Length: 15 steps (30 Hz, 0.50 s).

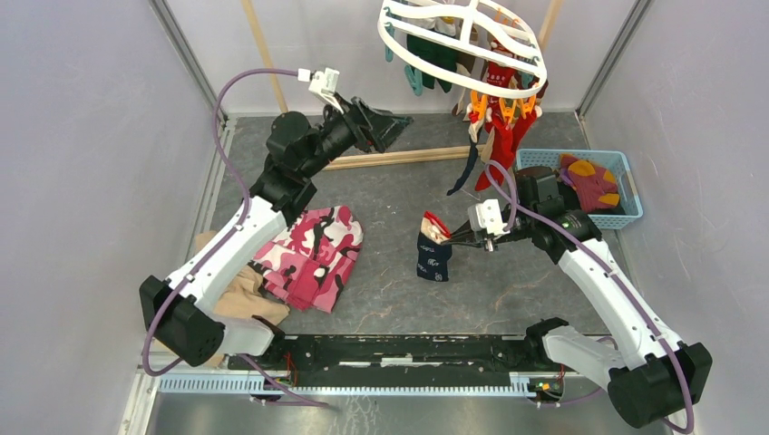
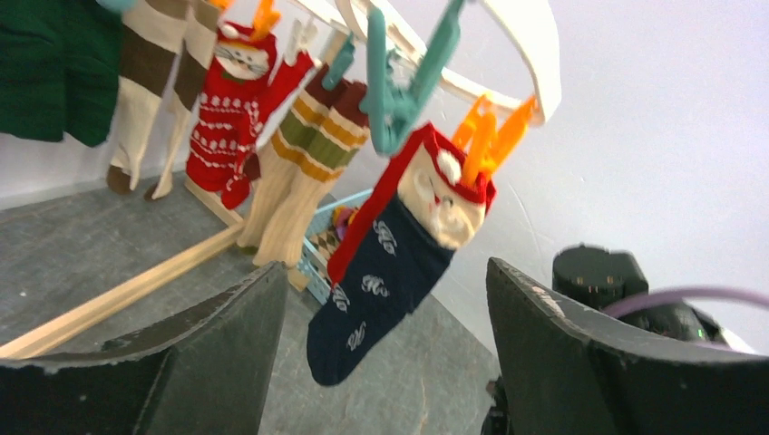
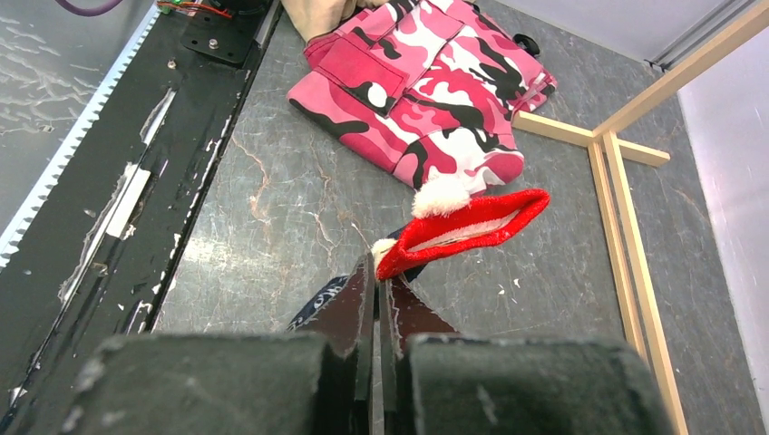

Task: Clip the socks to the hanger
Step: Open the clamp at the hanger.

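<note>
Grey marbled tabletop (image 1: 390, 299), enclosed by pale walls. Nearest the arm bases, a tan cloth (image 1: 238, 297) and a pink camouflage cloth (image 1: 313, 254) are seen lying at the left, apart from the task. At mid-table the right claw (image 1: 453, 238) is shown closed on the red cuff of a navy sock (image 1: 433, 256), which is held up by that cuff with its foot hanging towards the surface. Further right, a blue basket (image 1: 635, 199) is seen with maroon-and-yellow socks (image 1: 589, 181) inside. Beyond, the left claw (image 1: 392, 131) is raised with its jaws spread wide and nothing between them, aimed at the hanger (image 2: 537, 63), which is hung at the back over a wooden rack (image 1: 399, 157). Several socks are already clipped there, among them a red-and-white one (image 2: 222, 118) and what appears to be the navy sock's partner (image 2: 381, 272) under an orange clip (image 2: 481, 145). The teal clip (image 2: 390, 91) beside it is seen to be free. The step in hand is judged to be the reaching of the left claw to the hanger. For the next move, the cuff would need to be lifted to a free clip, and that clip pinched open by the left claw.
</note>
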Available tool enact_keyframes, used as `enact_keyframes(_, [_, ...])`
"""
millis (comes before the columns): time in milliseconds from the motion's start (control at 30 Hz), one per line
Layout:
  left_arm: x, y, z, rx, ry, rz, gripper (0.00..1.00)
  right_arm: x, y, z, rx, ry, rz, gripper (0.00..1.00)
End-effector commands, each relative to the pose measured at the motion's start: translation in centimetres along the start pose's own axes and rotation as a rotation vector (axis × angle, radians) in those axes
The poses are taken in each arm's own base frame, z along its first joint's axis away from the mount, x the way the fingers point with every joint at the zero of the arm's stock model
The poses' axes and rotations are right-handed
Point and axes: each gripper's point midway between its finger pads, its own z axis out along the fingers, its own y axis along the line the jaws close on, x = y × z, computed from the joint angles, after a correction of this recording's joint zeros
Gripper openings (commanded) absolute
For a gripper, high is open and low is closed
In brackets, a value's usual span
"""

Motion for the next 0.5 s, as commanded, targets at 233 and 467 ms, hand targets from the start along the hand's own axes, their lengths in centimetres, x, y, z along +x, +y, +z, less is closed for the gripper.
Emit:
enact_keyframes(233, [-6.1,0.7,2.1,-0.213,-0.105,0.089,0.74,-0.2,-0.5,-0.1,0.024,0.0,-0.001,0.0])
enact_keyframes(467, [-6.7,0.7,3.8,-0.335,-0.1,0.176,0.72,0.0,-0.6,-0.1,0.026,0.002,0.01,0.0])
